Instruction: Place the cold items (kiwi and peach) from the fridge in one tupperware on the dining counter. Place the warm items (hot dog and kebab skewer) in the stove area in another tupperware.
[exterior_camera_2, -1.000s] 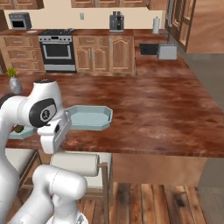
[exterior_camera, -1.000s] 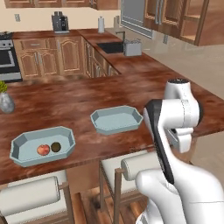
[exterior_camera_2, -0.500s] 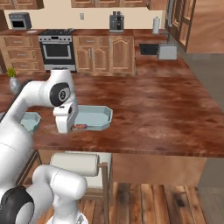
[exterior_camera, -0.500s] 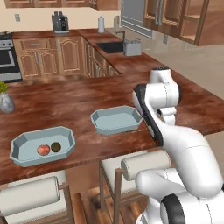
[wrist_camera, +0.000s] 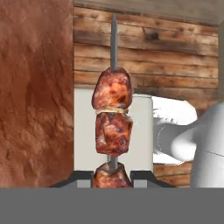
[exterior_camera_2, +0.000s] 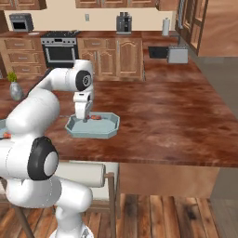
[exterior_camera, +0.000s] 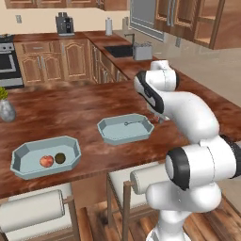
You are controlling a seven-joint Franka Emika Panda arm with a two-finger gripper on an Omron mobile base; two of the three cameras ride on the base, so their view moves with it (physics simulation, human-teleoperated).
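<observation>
My gripper (wrist_camera: 112,177) is shut on the kebab skewer (wrist_camera: 112,122), whose meat chunks and metal spike stick out past the fingertips (wrist_camera: 83,178). In the left base view the gripper (exterior_camera: 158,117), held high near the counter's near edge, only appears beside the right end of the middle tupperware (exterior_camera: 123,134) on the dining counter (exterior_camera: 70,106), and the skewer's thin tip appears over the tray. The right base view shows the gripper (exterior_camera_2: 84,117) as if over that tupperware (exterior_camera_2: 100,130) with the kebab skewer (exterior_camera_2: 95,117) beside it. A second tupperware (exterior_camera: 26,157) to the left holds the peach (exterior_camera: 46,161) and kiwi (exterior_camera: 60,158). The hot dog is out of view.
Cushioned stools (exterior_camera: 33,212) (exterior_camera_2: 88,174) stand under the counter's near edge. A small vase with a plant (exterior_camera: 5,109) sits at the counter's far left. The stove (exterior_camera_2: 60,46), a sink and a toaster (exterior_camera_2: 177,55) are on the back counters, and the grey fridge (exterior_camera: 145,19) is behind.
The arm has swung forward from above the base out over the counter and carried the gripper, still shut on the kebab skewer, high near the counter's near edge.
</observation>
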